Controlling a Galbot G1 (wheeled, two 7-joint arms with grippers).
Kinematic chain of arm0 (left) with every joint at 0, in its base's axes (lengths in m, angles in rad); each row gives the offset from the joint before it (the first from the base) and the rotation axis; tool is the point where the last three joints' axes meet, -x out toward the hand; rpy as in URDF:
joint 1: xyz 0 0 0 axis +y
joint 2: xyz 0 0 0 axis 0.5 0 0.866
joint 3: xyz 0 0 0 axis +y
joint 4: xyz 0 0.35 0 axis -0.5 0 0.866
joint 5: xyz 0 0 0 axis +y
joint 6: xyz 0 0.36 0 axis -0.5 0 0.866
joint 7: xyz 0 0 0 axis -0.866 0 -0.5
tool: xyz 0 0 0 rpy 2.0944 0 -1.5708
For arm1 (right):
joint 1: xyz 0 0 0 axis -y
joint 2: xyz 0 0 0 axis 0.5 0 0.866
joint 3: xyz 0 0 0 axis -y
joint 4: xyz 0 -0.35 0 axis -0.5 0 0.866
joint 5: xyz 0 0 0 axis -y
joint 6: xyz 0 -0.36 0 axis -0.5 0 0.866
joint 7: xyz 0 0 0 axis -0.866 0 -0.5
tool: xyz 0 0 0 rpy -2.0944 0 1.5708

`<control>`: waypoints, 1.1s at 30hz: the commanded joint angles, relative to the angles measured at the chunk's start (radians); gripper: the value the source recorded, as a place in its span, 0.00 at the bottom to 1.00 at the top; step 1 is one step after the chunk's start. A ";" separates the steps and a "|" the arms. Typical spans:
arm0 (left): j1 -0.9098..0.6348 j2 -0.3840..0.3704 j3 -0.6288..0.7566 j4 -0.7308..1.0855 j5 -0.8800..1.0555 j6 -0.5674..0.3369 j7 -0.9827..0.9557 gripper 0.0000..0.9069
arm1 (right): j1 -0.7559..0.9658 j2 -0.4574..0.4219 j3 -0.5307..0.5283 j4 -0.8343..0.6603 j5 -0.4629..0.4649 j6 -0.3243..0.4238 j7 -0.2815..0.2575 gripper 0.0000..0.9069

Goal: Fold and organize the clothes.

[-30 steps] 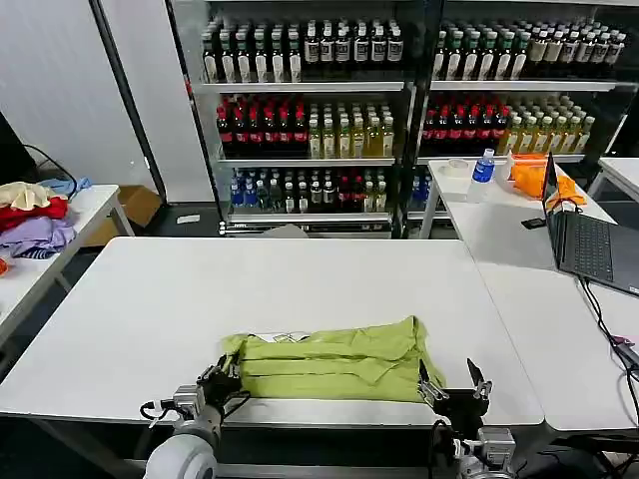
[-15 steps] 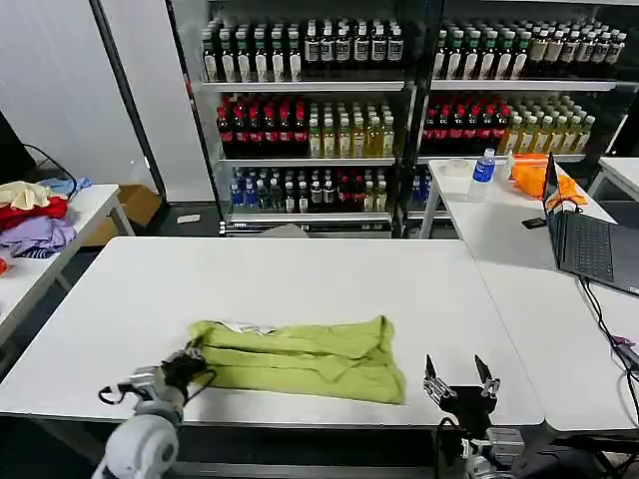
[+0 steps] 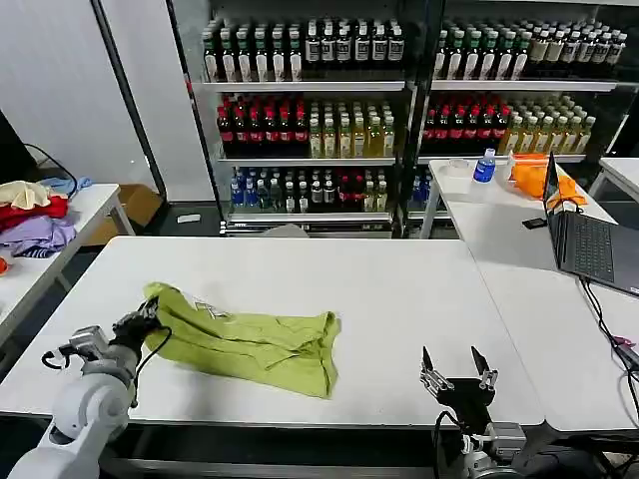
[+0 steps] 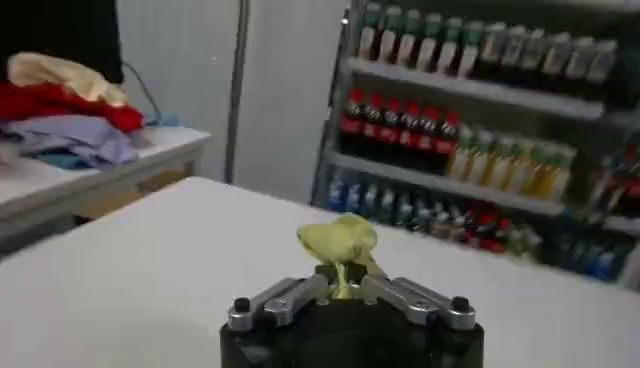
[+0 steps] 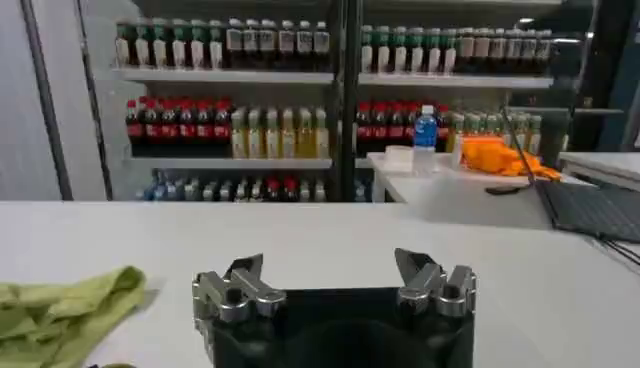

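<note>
The clothes are one lime yellow-green T-shirt (image 3: pixel 245 341), folded into a long crumpled band across the left half of the white table (image 3: pixel 399 289). My left gripper (image 3: pixel 138 325) is shut on the shirt's left end, near the table's left edge. In the left wrist view a bunch of the green fabric (image 4: pixel 339 243) stands up out of the closed left gripper (image 4: pixel 340 283). My right gripper (image 3: pixel 457 371) stands open at the table's front edge, right of the shirt and apart from it. In the right wrist view the shirt's end (image 5: pixel 70 310) lies off to the side of the open right gripper (image 5: pixel 335 285).
A pile of red, purple and cream garments (image 3: pixel 32 220) lies on a side table at the left. A laptop (image 3: pixel 589 239), an orange cloth (image 3: pixel 534 177) and a bottle (image 3: pixel 483 166) sit on tables to the right. Drink shelves (image 3: pixel 399 110) stand behind.
My left gripper has dragged the shirt to the left and a little away from the front edge, skewing it. The right gripper has stayed open near the front edge, now well apart from the shirt.
</note>
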 commanded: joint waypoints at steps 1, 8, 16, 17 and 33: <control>-0.006 -0.089 0.059 -0.233 -0.445 0.014 -0.029 0.02 | 0.010 -0.009 0.001 0.004 0.018 -0.007 -0.001 1.00; 0.039 -0.214 0.162 -0.271 -0.452 0.020 -0.037 0.02 | 0.018 -0.001 0.004 0.003 0.020 -0.009 0.000 1.00; 0.016 -0.272 0.283 -0.169 -0.353 0.019 -0.028 0.02 | 0.030 0.004 -0.003 -0.016 0.023 -0.005 0.000 1.00; 0.009 -0.278 0.300 -0.146 -0.348 0.019 -0.025 0.02 | 0.031 0.003 -0.004 -0.018 0.023 -0.005 0.000 1.00; 0.000 -0.341 0.370 -0.102 -0.089 0.033 0.042 1.00 | 0.070 -0.006 0.012 -0.025 0.048 -0.017 -0.002 1.00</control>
